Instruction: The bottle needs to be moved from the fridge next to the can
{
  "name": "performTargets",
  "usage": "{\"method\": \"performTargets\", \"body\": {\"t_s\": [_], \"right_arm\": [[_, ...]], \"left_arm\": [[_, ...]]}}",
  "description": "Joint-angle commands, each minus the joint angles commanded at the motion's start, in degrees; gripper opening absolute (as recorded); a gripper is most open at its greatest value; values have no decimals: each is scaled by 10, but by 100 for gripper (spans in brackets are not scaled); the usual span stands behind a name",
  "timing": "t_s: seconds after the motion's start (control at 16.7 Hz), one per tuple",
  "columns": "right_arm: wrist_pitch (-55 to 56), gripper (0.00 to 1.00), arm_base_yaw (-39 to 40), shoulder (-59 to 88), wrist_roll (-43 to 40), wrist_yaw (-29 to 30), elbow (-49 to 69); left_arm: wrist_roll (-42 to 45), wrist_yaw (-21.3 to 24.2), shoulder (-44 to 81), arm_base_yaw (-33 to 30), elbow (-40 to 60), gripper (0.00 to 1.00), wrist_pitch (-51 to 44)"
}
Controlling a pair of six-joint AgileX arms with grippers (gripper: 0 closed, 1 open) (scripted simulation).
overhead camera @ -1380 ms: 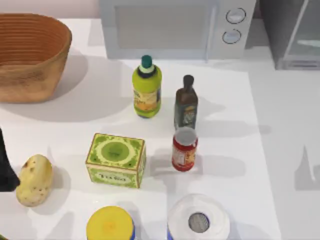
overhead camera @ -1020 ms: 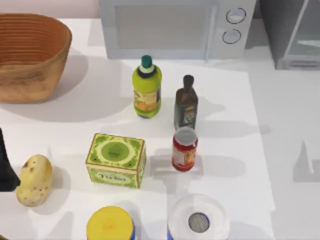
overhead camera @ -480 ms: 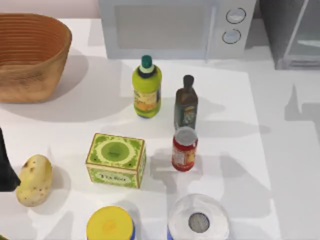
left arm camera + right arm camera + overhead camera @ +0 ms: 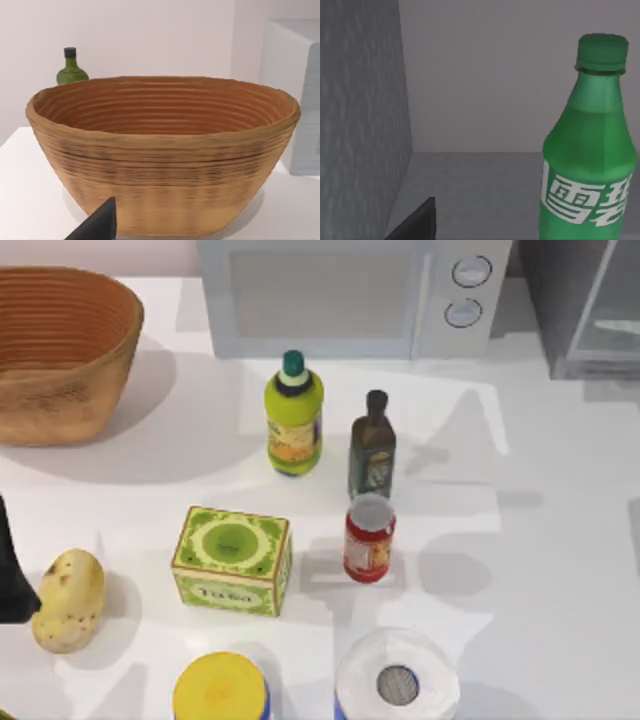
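The bottle (image 4: 590, 165), bright green with a green cap and a white-lettered label, stands upright on the grey floor inside the fridge (image 4: 360, 115). A dark part of my right gripper (image 4: 417, 222) shows well to the side of the bottle, not touching it. In the top view the fridge (image 4: 590, 310) stands at the back right corner. The red can (image 4: 369, 538) stands upright mid-table, in front of a small dark brown bottle (image 4: 372, 445). My left arm (image 4: 8, 570) is parked at the table's left edge beside a potato (image 4: 68, 600).
A wicker basket (image 4: 60, 350) sits back left and a white microwave (image 4: 350, 295) at the back. A yellow-green bottle (image 4: 294, 415), a green box (image 4: 232, 560), a yellow-lidded tub (image 4: 220, 688) and a white roll (image 4: 397, 678) surround the can. Bare table lies right of the can.
Shadows on the right side of the table have shifted back and leftward. Nothing on the table has moved, and the left arm is still.
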Motion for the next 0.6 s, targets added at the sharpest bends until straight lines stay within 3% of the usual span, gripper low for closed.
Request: {"method": "performTargets", "body": {"t_s": [0.3, 0.6], "right_arm": [[91, 100, -18, 160, -1, -14, 80], [105, 100, -20, 183, -1, -16, 93]], "left_arm": [[0, 0, 0, 0, 0, 100, 0], [0, 0, 0, 0, 0, 100, 0]]}}
